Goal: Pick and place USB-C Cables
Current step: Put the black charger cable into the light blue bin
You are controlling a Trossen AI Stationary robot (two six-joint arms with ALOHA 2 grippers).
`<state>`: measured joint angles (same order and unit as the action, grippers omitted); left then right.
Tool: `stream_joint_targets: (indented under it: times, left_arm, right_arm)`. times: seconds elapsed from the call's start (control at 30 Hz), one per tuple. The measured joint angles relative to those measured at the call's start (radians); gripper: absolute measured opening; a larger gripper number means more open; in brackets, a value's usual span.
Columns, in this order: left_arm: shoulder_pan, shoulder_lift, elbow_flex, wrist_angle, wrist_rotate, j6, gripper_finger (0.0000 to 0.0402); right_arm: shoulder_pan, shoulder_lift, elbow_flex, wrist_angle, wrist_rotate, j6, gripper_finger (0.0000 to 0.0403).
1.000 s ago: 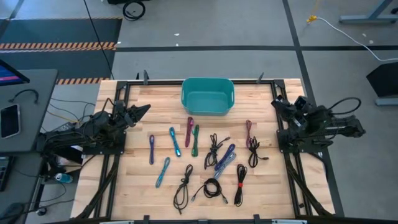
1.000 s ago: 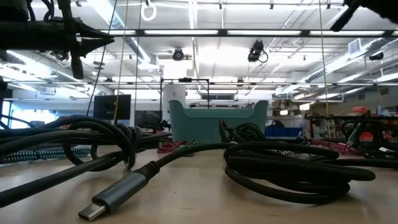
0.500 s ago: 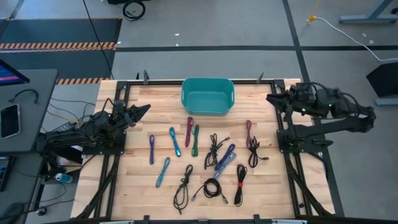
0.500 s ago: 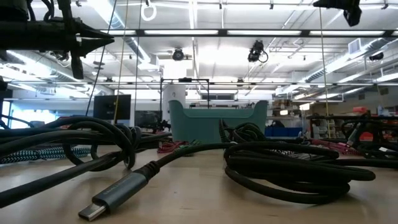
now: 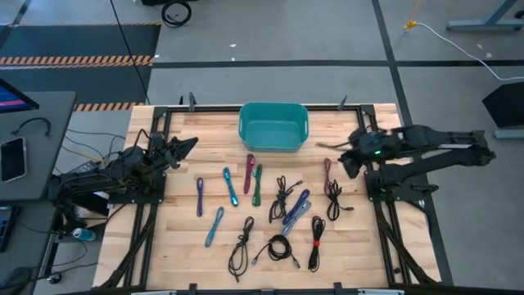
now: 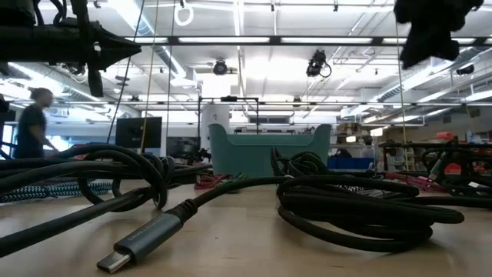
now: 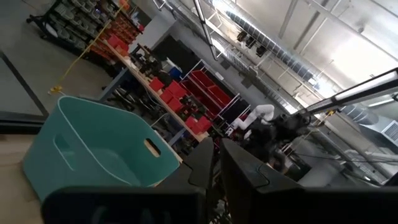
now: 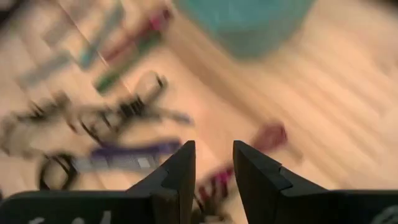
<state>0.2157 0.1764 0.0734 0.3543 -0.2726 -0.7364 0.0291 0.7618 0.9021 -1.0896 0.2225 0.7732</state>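
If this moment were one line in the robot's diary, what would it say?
right gripper: open, empty, above table right of bin | left gripper: shut, waiting at left edge | cables: all on table

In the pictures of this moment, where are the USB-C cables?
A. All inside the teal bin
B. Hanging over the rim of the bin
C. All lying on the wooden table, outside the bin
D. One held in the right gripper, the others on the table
C: in the high view the teal bin holds nothing and the cables lie spread on the table in front of it; the right gripper holds nothing.
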Motion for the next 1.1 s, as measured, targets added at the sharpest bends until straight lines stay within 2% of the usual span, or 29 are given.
stream_joint_targets:
  times: [0.33, 0.6, 0.87, 1.1]
  left_arm:
    - [0.000, 0.000, 0.000, -0.001, 0.000, 0.003, 0.0037]
    - [0.000, 0.000, 0.000, -0.001, 0.000, 0.068, 0.0037]
    - [0.000, 0.000, 0.000, -0.001, 0.000, 0.068, 0.0037]
    - [0.000, 0.000, 0.000, -0.001, 0.000, 0.068, 0.0037]
  right_arm:
    - [0.007, 0.237, 0.000, -0.030, -0.171, 0.035, 0.0114]
    - [0.049, 0.389, 0.000, -0.068, -0.219, 0.122, 0.0120]
    - [0.071, 0.522, -0.001, -0.174, -0.301, 0.171, 0.0175]
    - [0.071, 0.613, -0.001, -0.077, -0.313, 0.195, 0.0230]
